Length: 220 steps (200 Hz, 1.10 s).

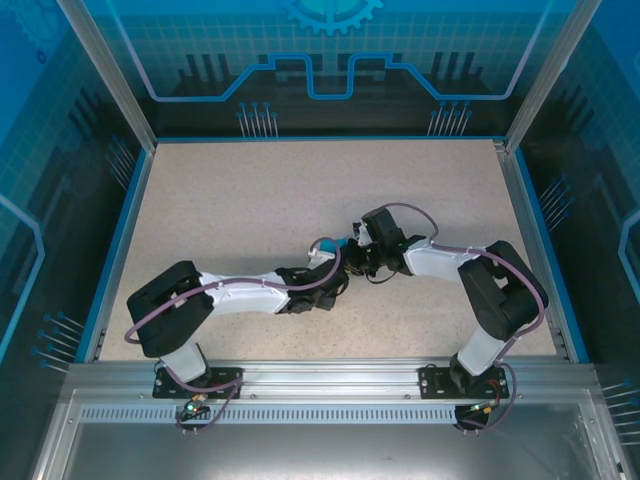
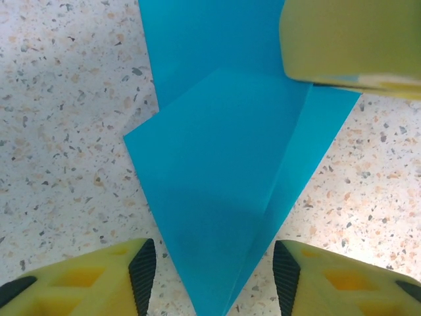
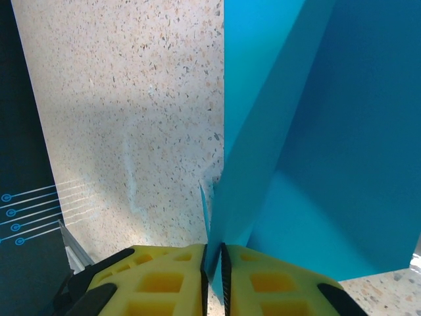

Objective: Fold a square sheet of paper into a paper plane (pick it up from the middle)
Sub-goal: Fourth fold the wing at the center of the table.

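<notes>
With right gripper [image 3: 214, 253] pinching the creased teal paper sheet [image 2: 217, 171] at the middle of the table [image 1: 230, 200] and left gripper [image 2: 214, 263] spread astride its pointed tip (not touching), lower left straight down, press the crease, avoid dragging.

No legible text, labels, brands or numbers anywhere. At 12 o'clock in the top view, printed on the back panel [image 1: 200, 50], a wordless gear emblem [image 1: 332, 10] above angular circuit-style lines [image 1: 330, 97]. At 8 o'clock in the right wrist view, on a dark side panel [image 3: 20, 131], thin blue lines ending in small rings [image 3: 20, 227], no lettering.
</notes>
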Motion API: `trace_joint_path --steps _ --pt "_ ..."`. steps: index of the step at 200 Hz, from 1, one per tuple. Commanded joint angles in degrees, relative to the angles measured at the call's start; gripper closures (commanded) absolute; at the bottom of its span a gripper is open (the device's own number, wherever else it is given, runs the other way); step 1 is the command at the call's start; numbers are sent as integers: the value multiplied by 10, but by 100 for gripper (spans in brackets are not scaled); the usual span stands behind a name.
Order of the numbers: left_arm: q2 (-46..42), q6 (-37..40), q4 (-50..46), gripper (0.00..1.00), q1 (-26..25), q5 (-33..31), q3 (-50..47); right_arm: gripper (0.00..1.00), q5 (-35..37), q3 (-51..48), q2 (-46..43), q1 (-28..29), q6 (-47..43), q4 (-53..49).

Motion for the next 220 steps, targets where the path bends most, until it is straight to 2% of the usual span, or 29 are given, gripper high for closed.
trace_joint_path --steps 1,37,55,69,84,110,168,193,220 --pt "-52 -7 45 41 -2 -1 -42 82 -2 5 6 -9 2 -13" --pt "-197 -37 119 34 23 18 -150 76 -15 5 10 -9 -6 -10" --pt "-268 -62 131 34 80 60 -196 74 -19 4 11 -9 -12 -11" --pt "-299 -70 134 36 135 121 -214 73 -25 7 15 -7 -19 -12" --pt "-313 -54 114 36 153 138 -206 73 -25 12 20 -6 -26 -22" --pt "-302 -26 94 36 152 162 -180 74 -27 15 30 -4 -43 -38" --pt "-224 7 120 40 146 246 -145 80 3 39 41 -3 -51 -58" --pt "-179 34 94 41 117 236 -104 85 25 42 39 -3 -47 -76" --pt "-122 51 60 42 88 211 -56 86 22 39 38 -3 -42 -70"
